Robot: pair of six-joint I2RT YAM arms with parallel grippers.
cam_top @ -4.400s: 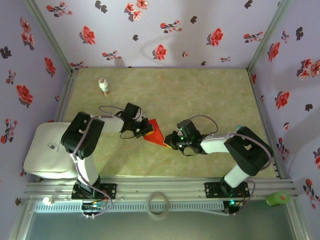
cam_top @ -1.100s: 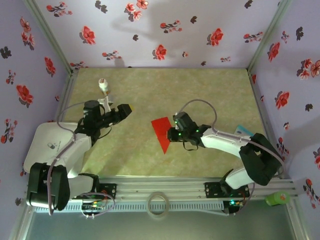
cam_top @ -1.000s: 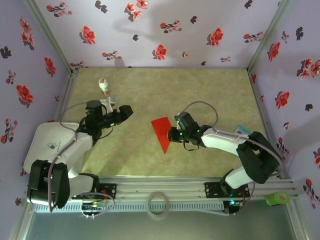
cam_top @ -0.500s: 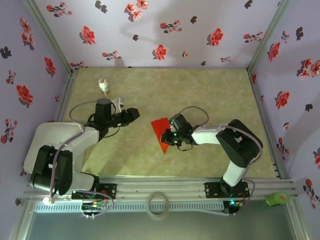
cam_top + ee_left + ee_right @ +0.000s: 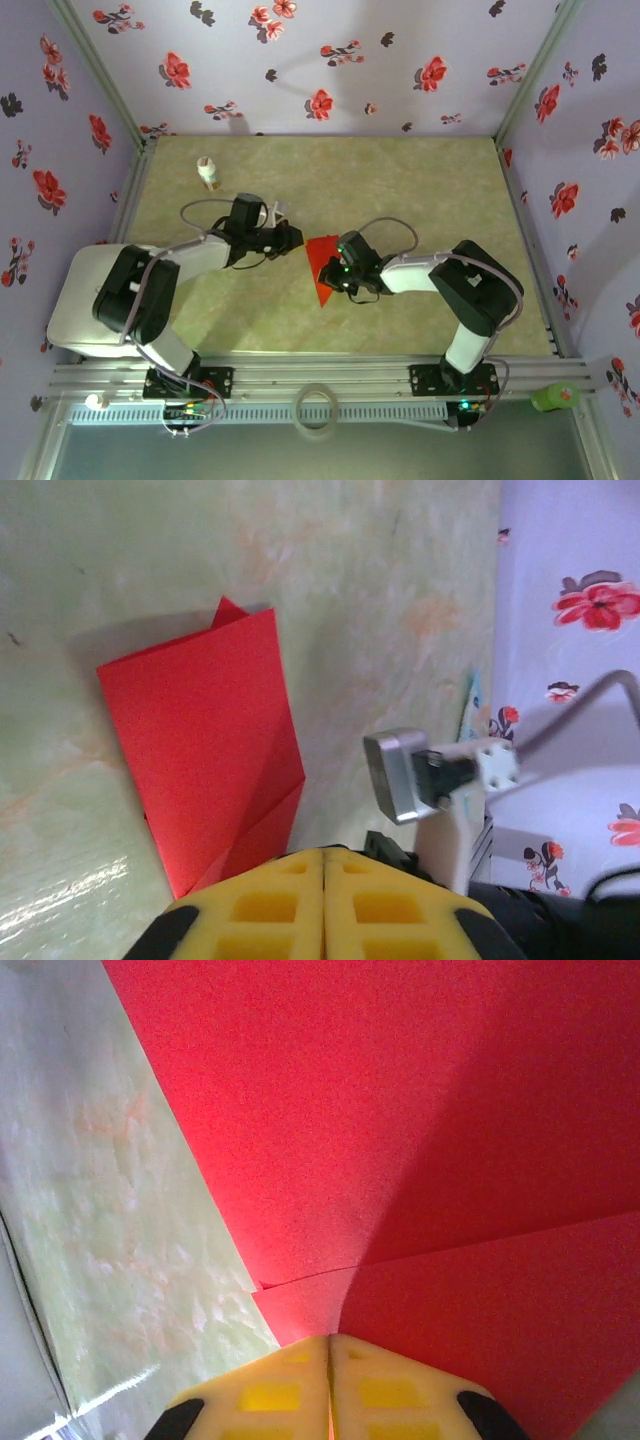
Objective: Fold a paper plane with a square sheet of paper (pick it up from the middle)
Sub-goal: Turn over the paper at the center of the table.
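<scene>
Purple walls (image 5: 330,60) printed with red flowers close in a pale green marbled table (image 5: 400,180). At 10 o'clock on the table sits a bottle (image 5: 208,172), white with an orange band, the one container on the surface. What it holds cannot be seen from above.

Near the middle of the table lies the paper (image 5: 322,265), bright red and folded into a narrow wedge. Its broad end faces 12 o'clock and its sides draw in to a point at 6 o'clock, so its long axis runs from 12 to 6. In the left wrist view one folded ply overlaps another along a slanting crease, and a small corner sticks out past the broad end.

From 9 o'clock the left gripper (image 5: 293,240) reaches in, its tip just beside the paper's 10 o'clock corner. It does not touch the paper. Its yellow pads (image 5: 270,900) are pressed together with nothing between them, and the paper lies on the table ahead of them.

From 3 o'clock the right gripper (image 5: 331,275) comes in and sits on the paper's 3 o'clock edge. In its own wrist view the pads (image 5: 270,1390) meet, and the red paper lies flat under them, a shadow's edge running to their seam. One side of the paper is in shade.

Off the table at 9 o'clock rests a white pad (image 5: 80,300), and the left arm passes over its corner.
</scene>
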